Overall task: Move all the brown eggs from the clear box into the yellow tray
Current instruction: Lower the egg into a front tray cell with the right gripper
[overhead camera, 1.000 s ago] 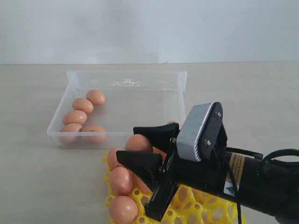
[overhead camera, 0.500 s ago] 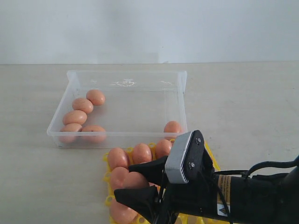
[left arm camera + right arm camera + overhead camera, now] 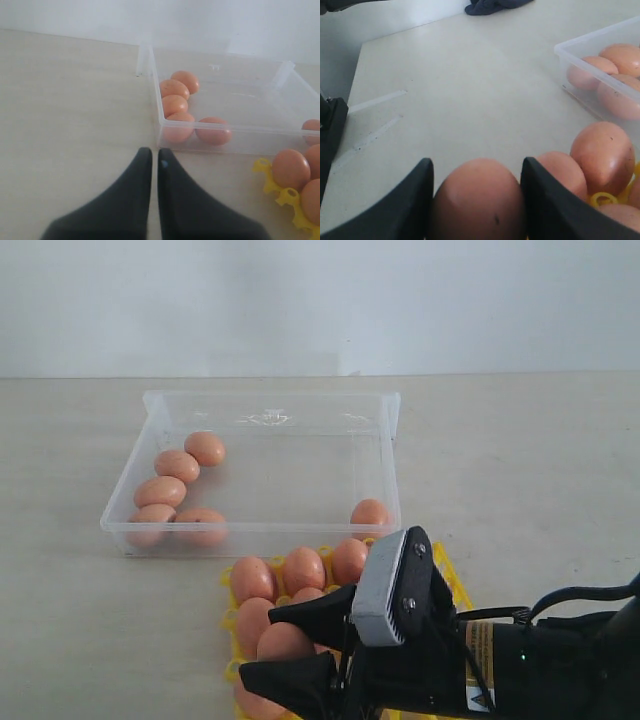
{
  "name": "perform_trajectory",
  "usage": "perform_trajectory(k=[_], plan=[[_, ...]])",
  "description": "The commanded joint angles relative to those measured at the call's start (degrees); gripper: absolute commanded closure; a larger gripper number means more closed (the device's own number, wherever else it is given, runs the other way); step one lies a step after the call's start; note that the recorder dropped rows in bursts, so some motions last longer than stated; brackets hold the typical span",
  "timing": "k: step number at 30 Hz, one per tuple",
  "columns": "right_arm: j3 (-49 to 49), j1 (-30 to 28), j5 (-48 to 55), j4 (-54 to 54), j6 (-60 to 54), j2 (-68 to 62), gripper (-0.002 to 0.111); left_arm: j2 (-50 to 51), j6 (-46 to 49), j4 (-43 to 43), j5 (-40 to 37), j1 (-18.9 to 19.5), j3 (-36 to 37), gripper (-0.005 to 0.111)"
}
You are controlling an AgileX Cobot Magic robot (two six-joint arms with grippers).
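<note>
Exterior view: the right hand (image 3: 259, 643) reached in low from the near right edge. Its fingers were clamped on either side of one held egg (image 3: 288, 640), over the near-left part of the yellow tray (image 3: 452, 578). I judged this a placing approach, since several brown eggs (image 3: 303, 569) already sat in the cups just beside it. The clear box (image 3: 270, 397) stood just behind the tray on the bench (image 3: 520, 460) with six eggs inside. Five were bunched along its left wall and one lay alone in the near right corner (the one nearest the tray, probably an easy later pick). Left wrist view: the left hand (image 3: 151, 156) hovered over bare bench just outside a corner of the box, its fingers drawn almost together and holding nothing. I judged it parked aside so the box and tray were free for the other arm. Right wrist view: the held egg filled the gap between the two dark fingers and was gripped across its sides. That grip left its underside free to settle into a cup. Seated eggs lay close beside it, so the lowering looked to need care. Whether the egg already touched the tray could not be told.
</note>
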State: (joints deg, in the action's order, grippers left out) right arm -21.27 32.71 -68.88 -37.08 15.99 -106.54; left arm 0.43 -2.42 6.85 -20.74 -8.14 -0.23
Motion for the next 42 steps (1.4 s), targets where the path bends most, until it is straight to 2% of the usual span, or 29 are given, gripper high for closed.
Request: perform_trajectory(k=[1, 16, 23, 28, 38, 42], plan=[[-0.06, -0.18, -1.08, -0.72, -3.86, 0.18, 0.108, 0.24, 0.24, -0.24, 0.43, -0.13, 0.23, 0.103], [-0.06, -0.18, -1.08, -0.52, -9.52, 2.67, 0.108, 0.24, 0.24, -0.24, 0.43, -0.13, 0.23, 0.103], [-0.06, -0.18, 14.34, -4.05, -7.47, 10.97, 0.109, 0.24, 0.24, -0.24, 0.43, -0.13, 0.23, 0.103], [-0.06, -0.18, 18.13, -9.17, -4.1, 10.93, 0.109, 0.24, 0.24, -0.24, 0.43, -0.13, 0.23, 0.103], [-0.06, -0.18, 20.57, -7.33, -5.0, 10.93, 0.109, 0.24, 0.24, -0.24, 0.43, -0.13, 0.23, 0.103], [-0.06, -0.18, 20.01, -3.15, -5.0, 10.93, 0.108, 0.24, 0.24, -0.24, 0.43, -0.13, 0.23, 0.103]])
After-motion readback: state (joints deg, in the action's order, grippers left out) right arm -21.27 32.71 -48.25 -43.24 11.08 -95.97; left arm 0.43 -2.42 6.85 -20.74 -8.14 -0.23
